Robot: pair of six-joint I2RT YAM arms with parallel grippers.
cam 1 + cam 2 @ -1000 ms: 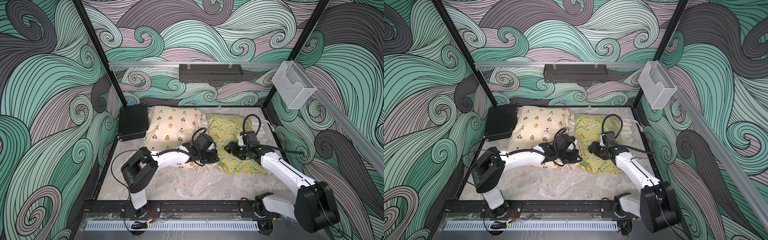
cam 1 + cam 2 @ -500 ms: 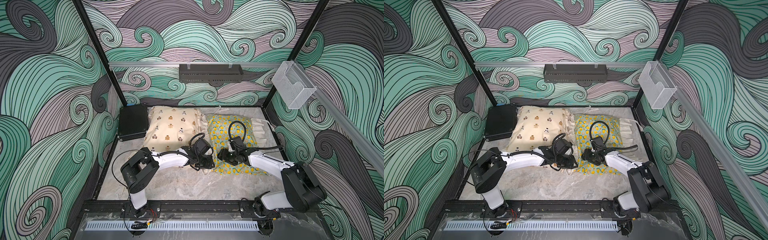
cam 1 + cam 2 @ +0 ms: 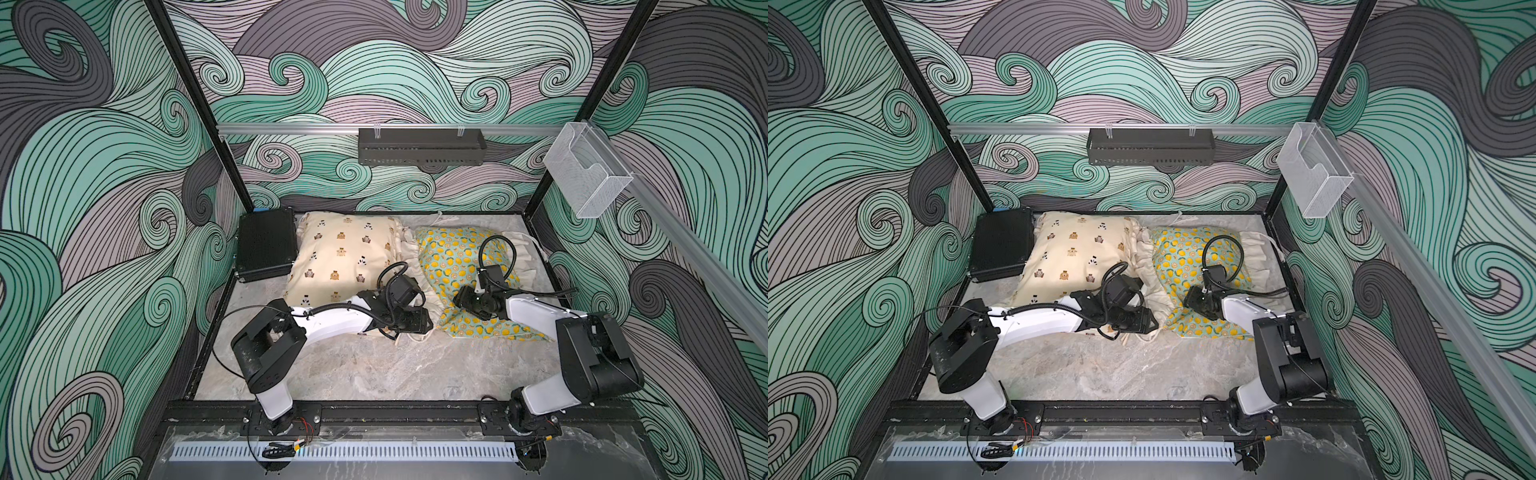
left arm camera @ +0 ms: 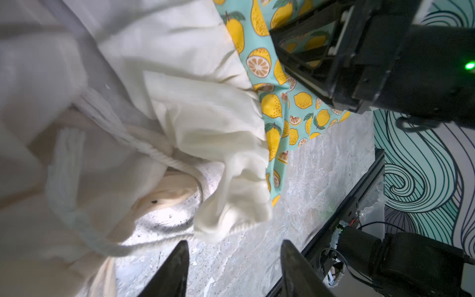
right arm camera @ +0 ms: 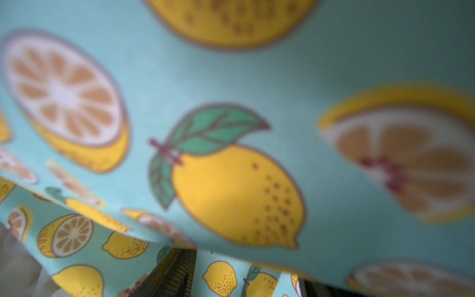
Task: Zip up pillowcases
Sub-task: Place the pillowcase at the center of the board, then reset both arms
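Bedding: bear pillowcase (image 3: 340, 257) and lemon pillowcase (image 3: 449, 259) are lying soft, light, likely bunching; probably best gripping at zipper tab. Left tool (image 4: 234, 243) is gaping empty; right tool (image 3: 461, 297): cannot tell.

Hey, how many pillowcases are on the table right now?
2. The bear-print pillowcase lies at the back against the black ribbed case. The lemon-print pillowcase lies beside it, their ruffled edges meeting. None appears hidden.
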